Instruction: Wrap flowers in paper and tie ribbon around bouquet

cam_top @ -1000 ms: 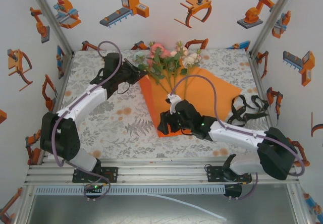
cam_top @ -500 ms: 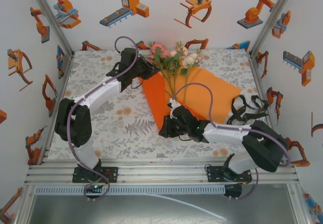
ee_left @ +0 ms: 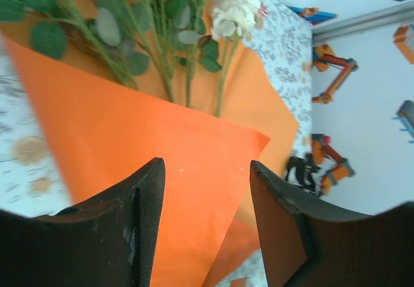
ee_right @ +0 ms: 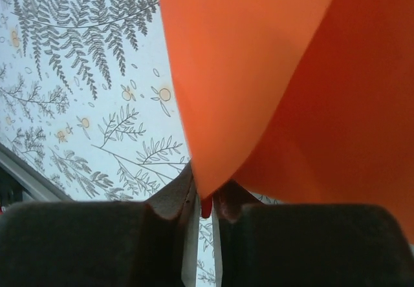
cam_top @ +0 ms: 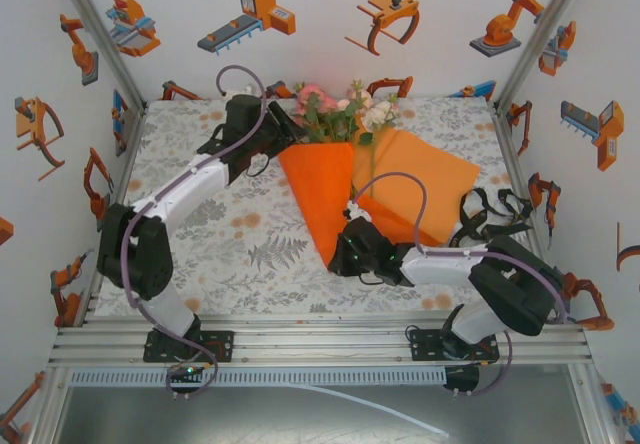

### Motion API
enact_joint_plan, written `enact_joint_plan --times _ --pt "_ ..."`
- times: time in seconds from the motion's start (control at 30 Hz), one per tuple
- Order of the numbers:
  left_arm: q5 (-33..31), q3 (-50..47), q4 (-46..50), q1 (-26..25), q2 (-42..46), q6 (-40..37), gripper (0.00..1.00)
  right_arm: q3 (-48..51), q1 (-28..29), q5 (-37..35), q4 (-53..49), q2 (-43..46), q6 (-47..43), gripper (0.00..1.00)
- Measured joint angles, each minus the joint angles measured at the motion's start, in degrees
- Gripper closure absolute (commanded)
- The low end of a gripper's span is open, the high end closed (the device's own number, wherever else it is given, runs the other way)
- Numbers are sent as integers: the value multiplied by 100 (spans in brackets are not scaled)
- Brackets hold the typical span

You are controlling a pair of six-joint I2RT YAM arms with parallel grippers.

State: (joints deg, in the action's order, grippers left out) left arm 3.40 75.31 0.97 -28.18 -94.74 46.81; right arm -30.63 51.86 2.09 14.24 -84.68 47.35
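Note:
The orange paper (cam_top: 315,189) lies folded over the stems as a cone, its point toward me. The flowers (cam_top: 340,112) stick out of its far end, pink and cream blooms with green leaves (ee_left: 162,22). My left gripper (cam_top: 283,129) is at the cone's upper left edge. It stands open (ee_left: 207,170), with the paper (ee_left: 162,145) just beyond its fingers and nothing held. My right gripper (cam_top: 338,261) is at the cone's near point, shut (ee_right: 206,193) on the tip of the paper (ee_right: 259,54). The black ribbon (cam_top: 490,214) lies in loose loops at the right.
The paper's right half (cam_top: 430,179) lies flat beside the cone. The patterned tablecloth (cam_top: 230,234) is bare at the left and front. Cage walls and metal posts (cam_top: 520,54) close in the table on three sides. The ribbon (ee_left: 301,172) sits near the right wall.
The left arm swung right and folded the paper's left side over the stems, then opened its jaws. The right gripper slid to the paper's near tip and shut on it.

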Motion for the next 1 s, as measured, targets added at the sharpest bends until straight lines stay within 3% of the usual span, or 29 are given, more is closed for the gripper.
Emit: enact_joint_plan --times 0.1,0.17,0.23,0.43,0.63,0.87,1.0 --pt "-195 -490 -35 4 404 -350 65 -11 -2 90 153 -22 83 59" --pt "-203 -721 -57 4 380 -452 74 -26 -2 127 184 2 107 55" --pt "-63 -807 -92 -2 98 -501 75 -26 -4 98 94 81 109 54" --pt "286 -710 -240 -271 -1141 -507 76 4 -7 -264 -678 1067 87 49" --pt "249 -636 -321 -439 -1606 -380 75 -35 -9 -455 -1233 2247 -382 50" --pt "177 -590 -466 -437 -1681 -278 58 -647 -24 -256 -970 955 -850 52" --pt "142 -595 -339 -444 -1360 -444 57 -876 -420 -111 -1261 566 -1014 50"
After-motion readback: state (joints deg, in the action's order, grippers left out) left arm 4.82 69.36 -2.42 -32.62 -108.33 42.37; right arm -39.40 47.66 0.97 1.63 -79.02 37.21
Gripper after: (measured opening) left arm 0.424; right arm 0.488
